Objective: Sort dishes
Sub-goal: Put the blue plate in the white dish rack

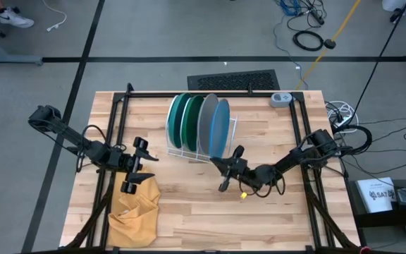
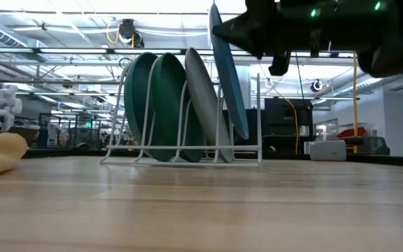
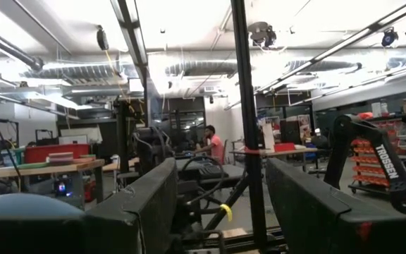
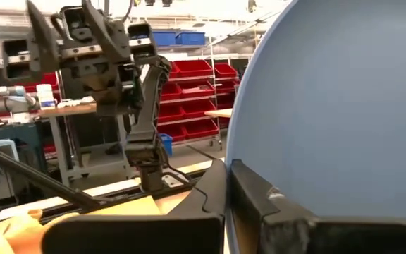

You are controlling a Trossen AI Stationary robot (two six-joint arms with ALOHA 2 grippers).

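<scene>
A white wire rack (image 1: 182, 149) stands at the table's middle. The dark green plate (image 1: 177, 120), teal plate (image 1: 191, 121) and grey plate (image 1: 206, 123) stand on edge in it, leaning on its wires. The light blue plate (image 1: 219, 130) is at the rack's right end and sits higher than the others in the low view (image 2: 226, 77). My right gripper (image 1: 217, 164) is shut on it. My left gripper (image 1: 134, 166) is open and empty, held over the far end of the mustard-yellow cloth (image 1: 136, 212). My right gripper pinches the light blue plate's rim (image 4: 230, 159) between its two fingers, one on each face. It comes from the table's near right side, at the plate's near edge. The plate stands on edge, tilted and raised, its lower rim (image 2: 243, 133) above the rack's floor wires.
Black frame bars (image 1: 115, 141) run along the table's left and right sides and its far edge. A small white device (image 1: 282, 99) sits at the far right corner. Cables (image 1: 344, 116) lie off the right edge. A person (image 3: 213, 144) sits far off in the room.
</scene>
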